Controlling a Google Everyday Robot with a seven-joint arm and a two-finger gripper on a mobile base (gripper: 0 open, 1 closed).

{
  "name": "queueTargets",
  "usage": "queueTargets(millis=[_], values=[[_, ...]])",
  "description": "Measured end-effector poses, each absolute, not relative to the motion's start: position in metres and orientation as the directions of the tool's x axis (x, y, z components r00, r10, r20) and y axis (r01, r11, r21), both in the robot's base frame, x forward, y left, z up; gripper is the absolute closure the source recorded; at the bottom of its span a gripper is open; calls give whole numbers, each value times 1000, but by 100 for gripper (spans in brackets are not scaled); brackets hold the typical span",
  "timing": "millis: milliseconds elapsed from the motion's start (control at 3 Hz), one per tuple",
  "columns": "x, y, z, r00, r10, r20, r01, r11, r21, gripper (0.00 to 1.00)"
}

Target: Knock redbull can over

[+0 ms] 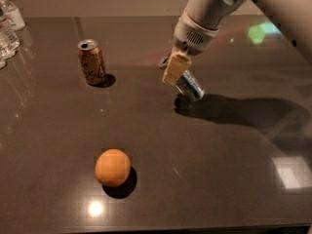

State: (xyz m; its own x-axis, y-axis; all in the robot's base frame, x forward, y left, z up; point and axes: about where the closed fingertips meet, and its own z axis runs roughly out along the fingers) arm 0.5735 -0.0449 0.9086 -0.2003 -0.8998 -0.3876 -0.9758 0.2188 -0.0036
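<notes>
The redbull can, slim and silver-grey with bluish markings, is held in my gripper over the dark table right of centre. It is tilted steeply, its top leaning up and to the left and its base lower right. My gripper, with a tan pad, hangs from the white arm and grips the can near its upper end, its top showing at the left.
A wider brown-gold can stands upright at the back left. An orange lies at the front left. Water bottles stand at the far left edge. The arm's shadow falls right of the tilted can.
</notes>
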Motion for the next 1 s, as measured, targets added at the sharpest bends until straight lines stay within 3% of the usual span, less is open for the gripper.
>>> queueTargets(millis=[333,1000], values=[[567,-54,893,-201,-930,-306,-978,206,17,82],[560,-62,868,-179,-962,-206,-984,172,51,36]])
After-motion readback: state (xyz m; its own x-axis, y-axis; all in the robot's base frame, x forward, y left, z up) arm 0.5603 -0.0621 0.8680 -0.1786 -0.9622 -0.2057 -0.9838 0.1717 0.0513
